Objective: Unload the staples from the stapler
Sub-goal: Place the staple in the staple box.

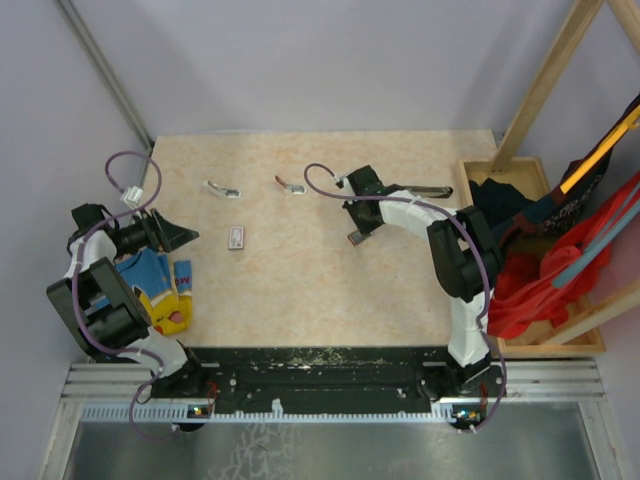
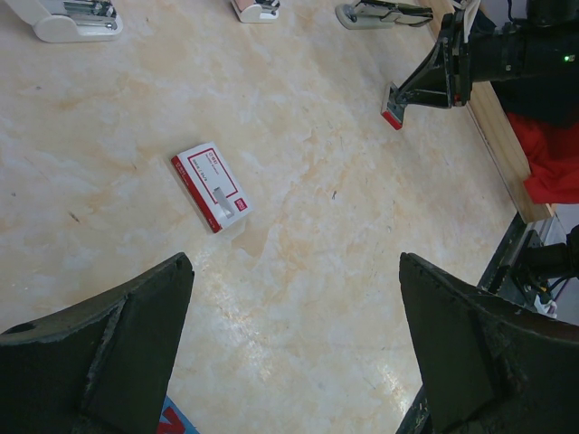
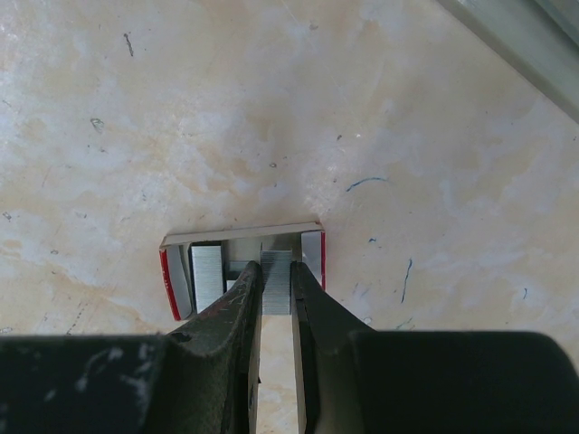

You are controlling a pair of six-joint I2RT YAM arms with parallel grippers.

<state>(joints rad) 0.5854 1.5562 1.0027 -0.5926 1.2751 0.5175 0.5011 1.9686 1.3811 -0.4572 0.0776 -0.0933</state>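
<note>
Staples (image 3: 275,271): short grey strip pinched end-on between the tips of right claw (image 3: 277,282), jaws almost closed, only the strip's width left between them. Second strip loose beside it, in the left half of a small open tray (image 3: 240,233) with red side walls. Claw tilted down onto that tray. Reads as a drop-off or pick-up spot for strips; cannot tell which, nor whether the tray sits flat on the surface (image 3: 407,136) or hangs off the tips. Narrow pinch probably chosen to avoid snapping or skewing the strip.

Stapler (image 2: 375,14): lying flat at the far right of the surface, close to the wooden crate (image 1: 550,347), apart from the right claw, touched by neither claw.

Left claw (image 2: 294,267): spread fully wide, empty, hovering over the left side, well apart from the work. Likely kept out of the way while giving its camera a view.

Writing: red-framed print on the white-and-red box (image 2: 210,187), too small to read. No legible brand anywhere.
</note>
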